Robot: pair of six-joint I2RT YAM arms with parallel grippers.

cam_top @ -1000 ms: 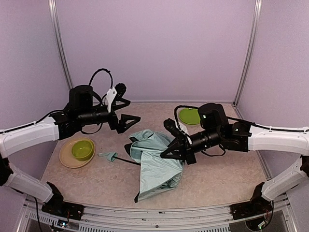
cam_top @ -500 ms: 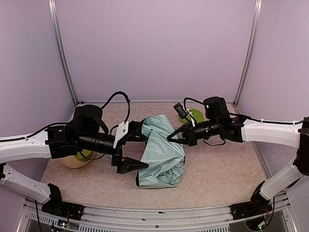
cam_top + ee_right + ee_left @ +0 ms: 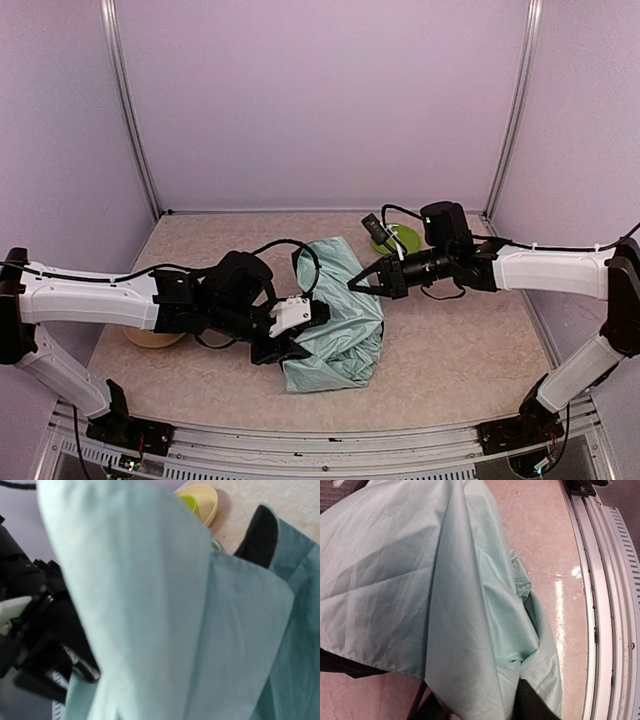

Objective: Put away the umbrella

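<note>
The umbrella lies crumpled mid-table, its pale mint fabric bunched into a heap. My left gripper presses into its near left edge. In the left wrist view the black fingers sit either side of a fold of the umbrella, closing in on it. My right gripper is shut on the far right edge of the fabric and holds it up. That fabric drapes over the right wrist view and hides the fingers there; a patch of black lining shows. Shaft and handle are mostly hidden.
A green plate lies behind the right wrist at the back right. A tan plate peeks out under the left arm; the right wrist view shows that plate with a green bowl. The metal front rail runs close by.
The left arm swung down from the back left to the umbrella's near edge and is closing its jaws on the fabric. The right gripper carried the fabric back and slightly down, then held still.
</note>
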